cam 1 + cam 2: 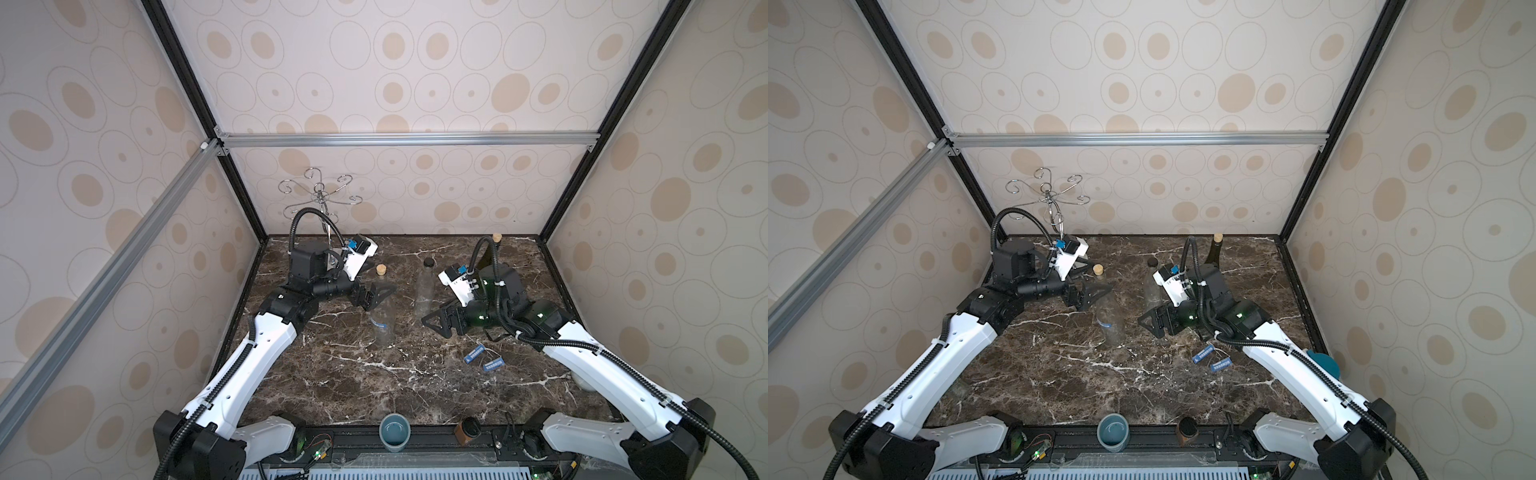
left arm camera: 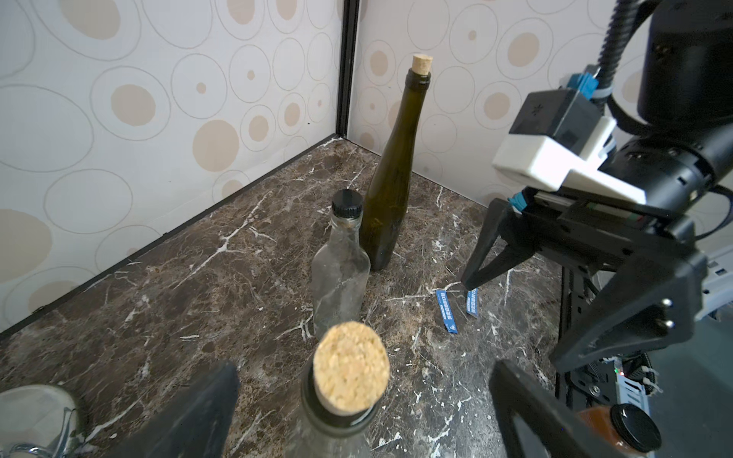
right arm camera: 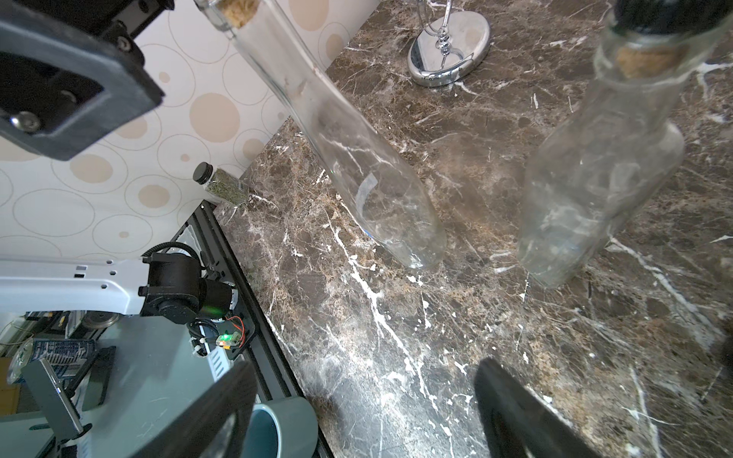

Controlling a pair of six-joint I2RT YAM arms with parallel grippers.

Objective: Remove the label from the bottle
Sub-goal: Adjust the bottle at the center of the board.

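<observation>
— Since the walls (image 1: 415, 83) are spotted wallpaper, what's the table (image 1: 353, 386)?
— Dark marble — three bottles (image 2: 342, 269) (image 2: 390, 190) (image 2: 351, 380), two blue label strips (image 1: 475, 353) (image 1: 493, 365) lying loose. Left gripper (image 1: 377, 296) gapes around the corked clear bottle (image 1: 383, 320); right gripper (image 1: 432, 322) gapes empty.

1. Two blue label strips (image 1: 475, 354) lie on the worktop (image 1: 353, 386), right of centre in a top view. They carry white print, possibly non-Latin characters, too small to read.
2. The clear corked bottle (image 1: 384, 328) at frame centre has a bluish band with no legible print.
3. A dark blue printed panel (image 3: 63, 353) sits lower left in the right wrist view. Its lines of white text are blurred.
</observation>
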